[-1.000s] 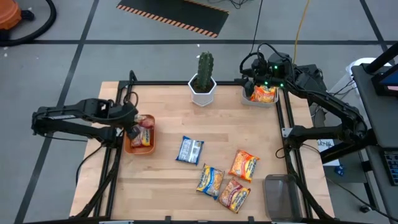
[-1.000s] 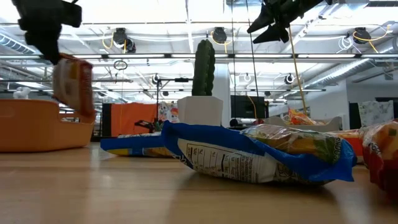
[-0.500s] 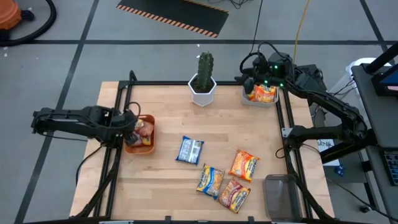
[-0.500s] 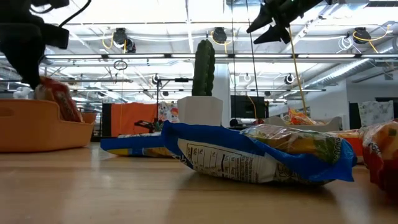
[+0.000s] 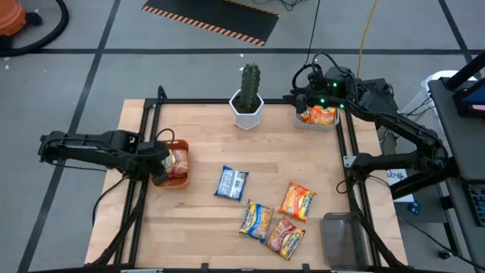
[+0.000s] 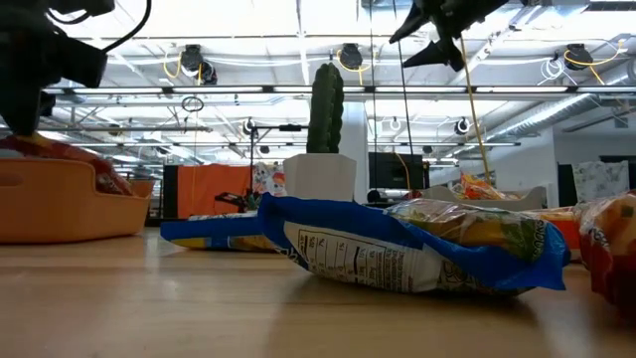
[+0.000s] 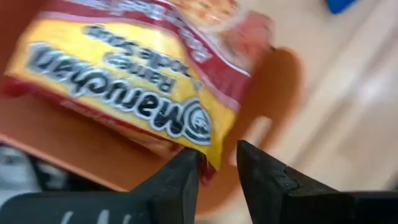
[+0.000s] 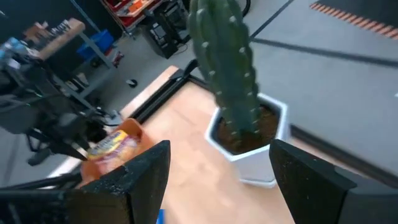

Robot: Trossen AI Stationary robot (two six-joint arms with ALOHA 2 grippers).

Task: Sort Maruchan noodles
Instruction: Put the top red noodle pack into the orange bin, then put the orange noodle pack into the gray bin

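Note:
A red-and-yellow Maruchan packet (image 7: 124, 81) lies in the orange bin (image 5: 184, 179) at the table's left edge, one end sticking up over the rim (image 6: 99, 169). My left gripper (image 7: 219, 171) hangs over the bin, pointing steeply down, its fingers a little apart around the packet's corner. My right gripper (image 8: 217, 186) hovers partly open, holding nothing, above the grey bin (image 5: 318, 121) at the far right, which holds an orange packet (image 5: 322, 114). A blue packet (image 5: 231, 183), two orange-yellow packets (image 5: 298, 202) (image 5: 256, 220) and a red-orange packet (image 5: 285, 236) lie flat on the table. My left gripper stands open with the packet's yellow corner (image 7: 208, 158) in the gap between its fingers. That corner lies right against one fingertip (image 7: 186, 177); I cannot tell whether it touches. The fingers come from above, and the packet rests in the bin.
A cactus in a white pot (image 5: 247, 98) stands at the middle of the far edge, ahead of my right gripper. A clear bin (image 5: 341, 239) sits at the near right corner. Bare wood lies between the orange bin and the loose packets.
My left gripper has gone down to just above the orange bin with the packet and tipped steeper. The packet, which hung upright below the fingers and clear of the bin, now lies in the bin. My right gripper has rolled about its own pointing line, staying in place.

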